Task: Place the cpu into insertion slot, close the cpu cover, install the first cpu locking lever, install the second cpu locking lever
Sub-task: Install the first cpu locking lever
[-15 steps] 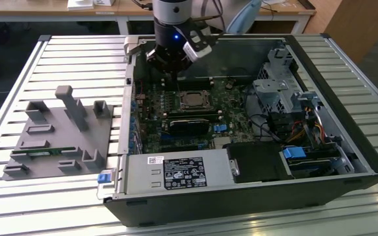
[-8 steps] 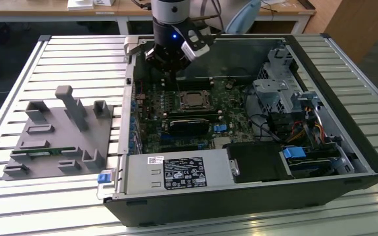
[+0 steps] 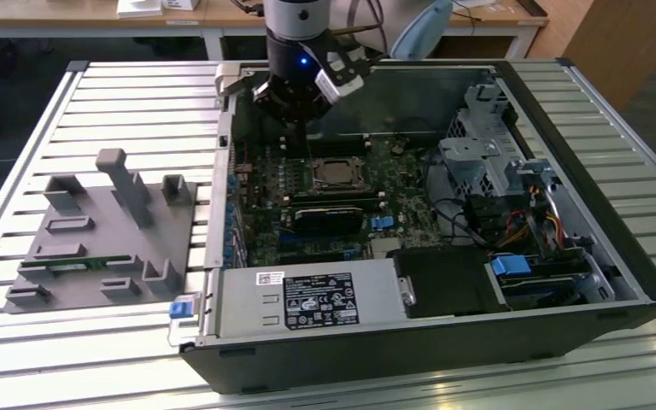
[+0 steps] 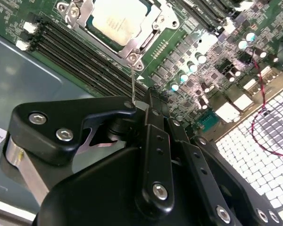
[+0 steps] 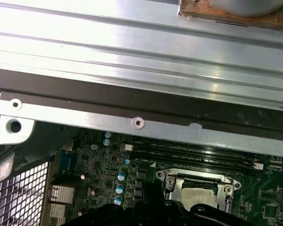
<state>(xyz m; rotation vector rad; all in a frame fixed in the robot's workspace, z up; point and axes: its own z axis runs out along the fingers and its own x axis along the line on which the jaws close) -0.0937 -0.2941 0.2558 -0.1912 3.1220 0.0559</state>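
Observation:
The cpu (image 3: 334, 173) (image 4: 117, 19) (image 5: 198, 189), with its dull silver top, lies in the insertion slot (image 3: 314, 162) on the motherboard inside the open computer case. The cpu cover (image 4: 133, 45) (image 5: 172, 181), a silvery frame, lies flat around the chip. A thin wire locking lever (image 4: 133, 80) (image 3: 305, 141) rises from the socket's corner to my gripper (image 4: 139, 102) (image 3: 301, 115). The gripper hangs just above the board beside the socket, toward the case's back wall, and its black fingers (image 4: 153, 113) are shut on the lever's free end.
Long black memory slots (image 4: 80, 52) run beside the socket. A black block (image 3: 328, 218) sits on the near side of the socket, and the power supply (image 3: 305, 299) and drive cage (image 3: 488, 154) stand farther off. The case wall (image 5: 132, 47) is close. A grey fixture (image 3: 100, 231) stands outside the case.

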